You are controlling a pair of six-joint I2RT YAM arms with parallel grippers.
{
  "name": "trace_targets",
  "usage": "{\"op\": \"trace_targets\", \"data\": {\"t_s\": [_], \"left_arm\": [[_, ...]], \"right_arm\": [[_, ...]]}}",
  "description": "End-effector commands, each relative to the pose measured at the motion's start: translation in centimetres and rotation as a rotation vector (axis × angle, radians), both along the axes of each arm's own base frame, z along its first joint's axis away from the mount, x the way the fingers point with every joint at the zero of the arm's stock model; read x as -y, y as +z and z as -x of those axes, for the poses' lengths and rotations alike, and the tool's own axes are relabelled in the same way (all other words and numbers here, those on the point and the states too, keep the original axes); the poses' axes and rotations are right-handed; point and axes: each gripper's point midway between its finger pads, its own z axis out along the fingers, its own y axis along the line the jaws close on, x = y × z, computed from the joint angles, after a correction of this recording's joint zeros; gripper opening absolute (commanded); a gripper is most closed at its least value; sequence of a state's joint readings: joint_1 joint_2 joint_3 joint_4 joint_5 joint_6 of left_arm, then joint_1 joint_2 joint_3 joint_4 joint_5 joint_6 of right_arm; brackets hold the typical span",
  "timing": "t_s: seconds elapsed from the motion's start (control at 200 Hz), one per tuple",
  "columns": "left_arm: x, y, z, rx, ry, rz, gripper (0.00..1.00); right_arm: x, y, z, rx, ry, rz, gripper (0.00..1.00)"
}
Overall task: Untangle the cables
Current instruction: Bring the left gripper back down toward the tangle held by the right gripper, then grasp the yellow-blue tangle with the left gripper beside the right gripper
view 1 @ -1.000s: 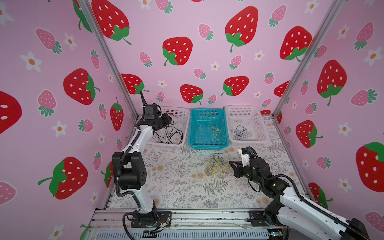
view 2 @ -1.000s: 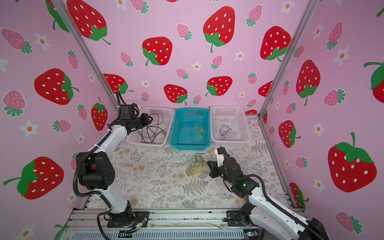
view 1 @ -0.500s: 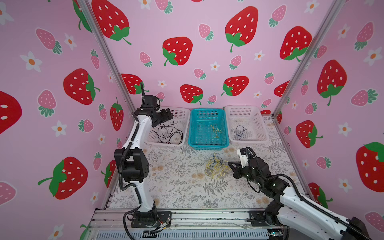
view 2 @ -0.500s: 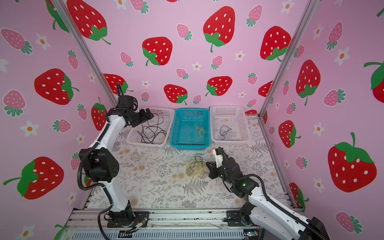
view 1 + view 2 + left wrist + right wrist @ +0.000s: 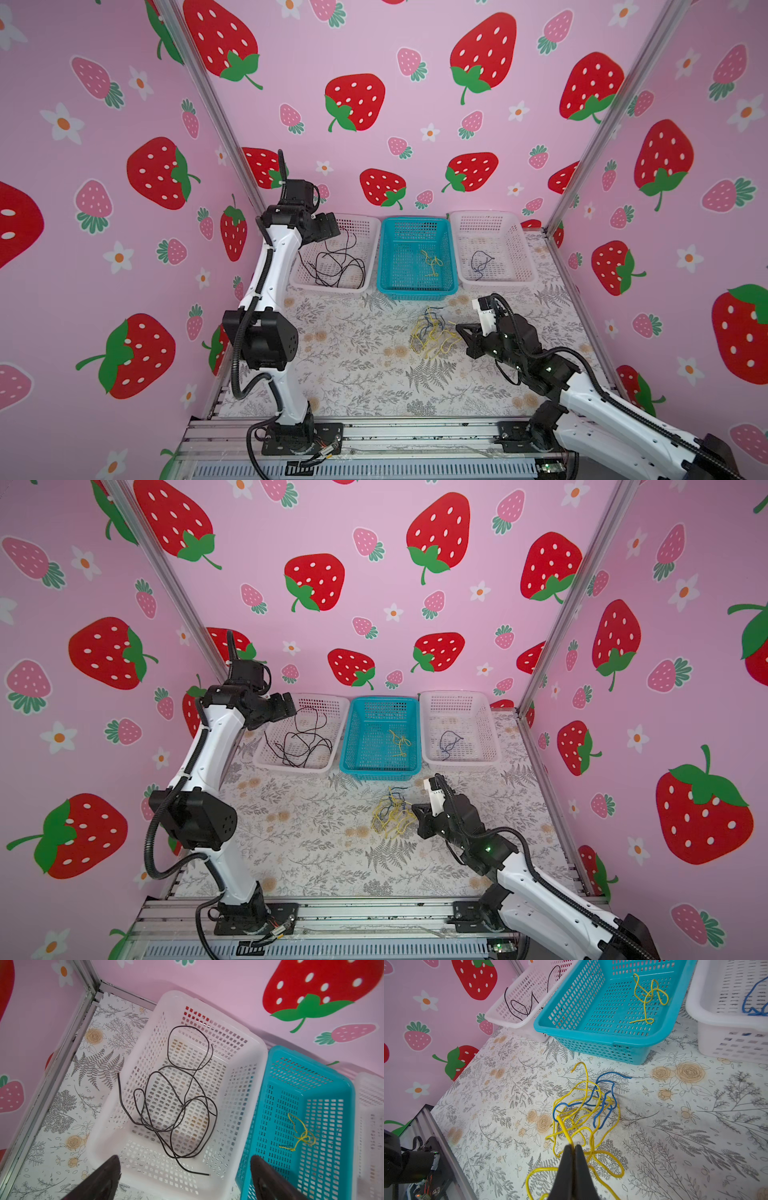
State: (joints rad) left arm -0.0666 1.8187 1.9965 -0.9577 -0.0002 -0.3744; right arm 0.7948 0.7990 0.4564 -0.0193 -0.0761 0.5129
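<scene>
Loopy yellow-blue cables (image 5: 564, 1129) near perforated teal plastic basket (image 5: 581, 1035)

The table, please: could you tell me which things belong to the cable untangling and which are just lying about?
Job: yellow-and-blue tangle, pinched by the shut right gripper; black cable in left white basket; yellow cable in blue basket; blue cable in right white basket; open left gripper.
Just there: flowered table cover, strawberry walls.

A robot test cell in a lab: pink strawberry-print panels (image 5: 291, 62) framed by aluminium posts (image 5: 224, 124) box in a floral-covered surface (image 5: 353, 374), with two arms (image 5: 274, 266) bolted to a slotted metal rail (image 5: 415, 434) and plastic sorting baskets (image 5: 417, 291) lined up beyond the jaws.
</scene>
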Motion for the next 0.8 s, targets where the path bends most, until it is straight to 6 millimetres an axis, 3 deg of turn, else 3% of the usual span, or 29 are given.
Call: {"op": "trace_targets", "data": {"t_s": [0.0, 0.205, 0.39, 0.5, 0.605, 0.795], "left_arm": [[5.2, 1.8, 2.7, 0.064, -0.117, 0.107, 0.99], [14.1, -1.1, 9.9, 0.084, -0.334, 0.400, 0.94], [20.7, -1.9, 17.0, 0.131, -0.609, 0.574, 0.86], [23.0, -2.8, 21.0, 0.143, -0.753, 0.584, 0.84], [24.0, -3.8, 23.8, 0.164, -0.821, 0.609, 0.84], [23.8, -5.1, 26.2, 0.180, -0.838, 0.668, 0.83]], "right_arm": [[-0.7, 3.5, 0.2, 0.080, 0.041, -0.052, 0.00], [-1.6, 7.4, 1.9, 0.181, 0.155, -0.162, 0.00], [-1.7, 9.9, 2.5, 0.231, 0.187, -0.211, 0.00], [-2.0, 11.7, 3.0, 0.251, 0.216, -0.250, 0.00], [-1.9, 13.1, 3.2, 0.270, 0.219, -0.273, 0.00], [-1.5, 15.0, 3.6, 0.306, 0.215, -0.314, 0.00]]}}
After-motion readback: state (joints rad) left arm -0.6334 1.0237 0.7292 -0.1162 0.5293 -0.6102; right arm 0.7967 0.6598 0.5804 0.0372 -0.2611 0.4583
